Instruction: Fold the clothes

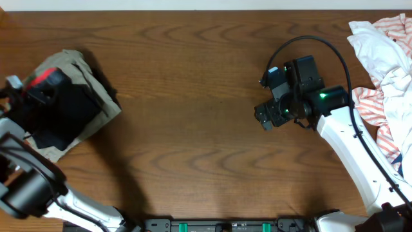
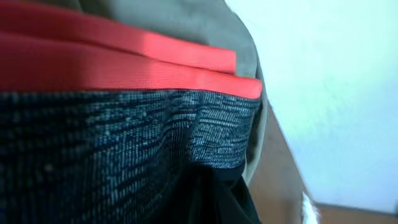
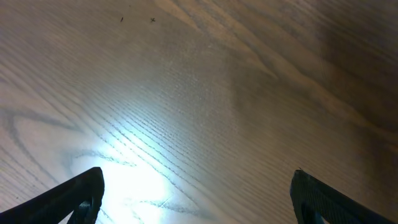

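Two arms | leggings (image 1: 71, 111) lay folded on khaki garment (image 1: 104, 106), far left of surface (image 1: 193, 77) | left hand (image 1: 31, 93) sat at red-edged waistband (image 2: 124, 130), grip untellable, fingers hidden | right hand (image 3: 196, 186) hung released over wood, well apart | step: likely laying folded leggings on stack | next: needed leaving folded on stack, moving hand away

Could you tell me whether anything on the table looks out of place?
The black stretchy leggings lie folded on a khaki-grey garment at the left edge, not out of place; white and red-striped garments sit crumpled at the right.
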{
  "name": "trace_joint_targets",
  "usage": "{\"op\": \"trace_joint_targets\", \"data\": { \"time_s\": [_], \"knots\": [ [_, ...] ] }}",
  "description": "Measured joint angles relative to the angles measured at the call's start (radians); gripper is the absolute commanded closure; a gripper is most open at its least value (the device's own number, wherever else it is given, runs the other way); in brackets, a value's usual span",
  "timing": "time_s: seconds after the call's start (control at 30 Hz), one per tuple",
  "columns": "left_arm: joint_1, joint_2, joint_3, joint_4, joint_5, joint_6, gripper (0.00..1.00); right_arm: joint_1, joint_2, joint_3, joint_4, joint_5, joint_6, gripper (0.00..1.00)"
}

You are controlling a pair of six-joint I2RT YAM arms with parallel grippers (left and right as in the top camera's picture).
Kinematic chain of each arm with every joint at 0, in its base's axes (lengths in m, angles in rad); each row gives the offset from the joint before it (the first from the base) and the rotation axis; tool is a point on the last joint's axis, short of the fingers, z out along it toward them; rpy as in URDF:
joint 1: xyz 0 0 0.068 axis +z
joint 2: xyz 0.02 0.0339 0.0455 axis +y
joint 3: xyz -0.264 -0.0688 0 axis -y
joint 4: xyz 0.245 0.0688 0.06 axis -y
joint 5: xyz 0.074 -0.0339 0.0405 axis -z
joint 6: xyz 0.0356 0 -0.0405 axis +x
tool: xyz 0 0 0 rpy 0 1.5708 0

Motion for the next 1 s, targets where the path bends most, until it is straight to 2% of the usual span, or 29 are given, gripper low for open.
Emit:
{"op": "trace_joint_targets", "data": {
  "time_s": [0.07, 0.13, 0.23, 0.3, 0.37, 0.47, 0.6, 0.8, 1.0],
  "knots": [
    [-0.002, 0.034, 0.009, 0.017, 0.051, 0.004, 0.53, 0.0, 0.0, 0.0, 0.0, 0.0, 0.0, 0.06],
    [-0.013, 0.042, 0.022, 0.025, 0.102, 0.006, 0.32, 0.0, 0.0, 0.0, 0.0, 0.0, 0.0, 0.06],
    [-0.024, 0.033, 0.027, 0.031, 0.136, 0.008, 0.21, 0.0, 0.0, 0.0, -0.002, 0.0, 0.0, 0.06],
    [-0.032, 0.015, 0.028, 0.027, 0.138, 0.008, 0.04, 0.0, 0.0, 0.0, 0.002, 0.0, 0.0, 0.06],
    [-0.039, -0.013, 0.026, 0.015, 0.134, 0.005, 0.02, 0.0, 0.0, 0.0, 0.018, 0.0, 0.0, 0.01],
    [-0.058, -0.092, 0.018, -0.005, 0.107, 0.016, 0.02, 0.0, 0.0, 0.0, 0.065, 0.0, 0.005, 0.01],
    [-0.132, -0.289, 0.013, -0.094, 0.003, 0.053, 0.02, -0.016, 0.0, 0.0, 0.15, -0.003, 0.035, 0.01],
    [-0.392, -0.601, 0.018, -0.257, -0.272, 0.149, 0.02, -0.105, 0.0, 0.001, 0.245, -0.002, 0.07, 0.01],
    [-0.6, -0.641, 0.018, -0.336, -0.505, 0.188, 0.02, -0.187, 0.0, 0.002, 0.364, 0.01, 0.082, 0.01]
  ]
}}
